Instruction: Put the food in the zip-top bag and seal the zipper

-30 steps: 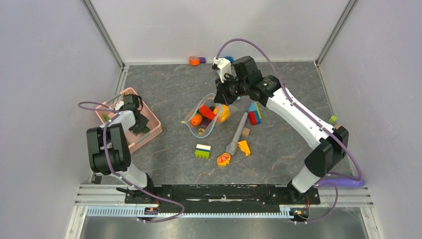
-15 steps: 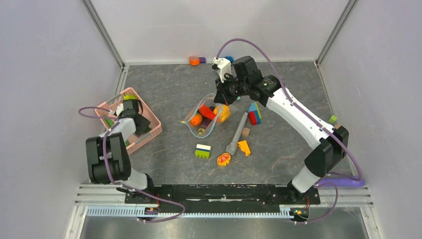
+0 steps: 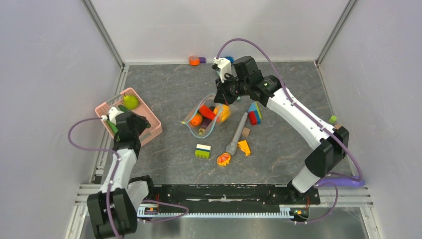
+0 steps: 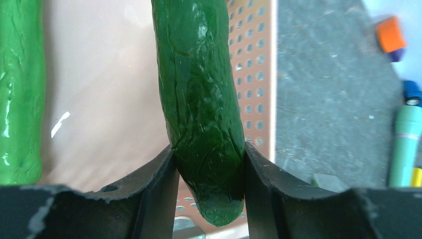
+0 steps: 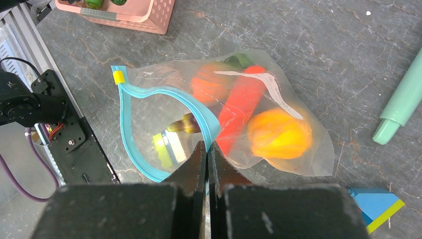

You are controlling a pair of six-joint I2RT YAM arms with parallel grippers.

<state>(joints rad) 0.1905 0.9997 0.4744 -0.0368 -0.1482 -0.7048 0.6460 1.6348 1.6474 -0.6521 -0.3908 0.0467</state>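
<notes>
At the left of the tabletop (image 3: pixel 169 87) stands a pink slotted basket (image 3: pixel 152 128); over it the left tool (image 4: pixel 209 169) is closed to a middling width on a dark green cucumber (image 4: pixel 199 99), its two fingers (image 4: pixel 159 189) pressed against the blunt end, which pokes out below them; the cucumber runs away from the camera over the basket's floor, beside the perforated wall; a lighter green piece (image 4: pixel 17 89) lies parallel to it further left, and a yellow-green fruit (image 3: pixel 131 101) sits in the basket's far corner.

Near the middle lies the zip-top bag (image 5: pixel 149 107), flat on the tabletop with its mouth gaping toward the left; inside, at the closed end, are an orange piece (image 5: pixel 211 82), a long red piece (image 5: pixel 241 107), a round yellow-orange piece (image 5: pixel 278 134) and a small purple eggplant (image 5: pixel 185 124) nearer the mouth; the zipper (image 5: pixel 204 118) is unsealed, its two teal lips bowed apart, with a yellow slider (image 5: pixel 118 77) at one end; the right tool (image 5: pixel 207 149) is fully closed, pinching one lip of the zipper.

Just right of the bag lies a teal stick (image 5: pixel 400 107) and a blue, red and yellow block (image 3: pixel 255 113); nearer are a striped block (image 3: pixel 202 151), a flat orange oval toy (image 3: pixel 223 159) and a yellow wedge (image 3: pixel 244 147).
</notes>
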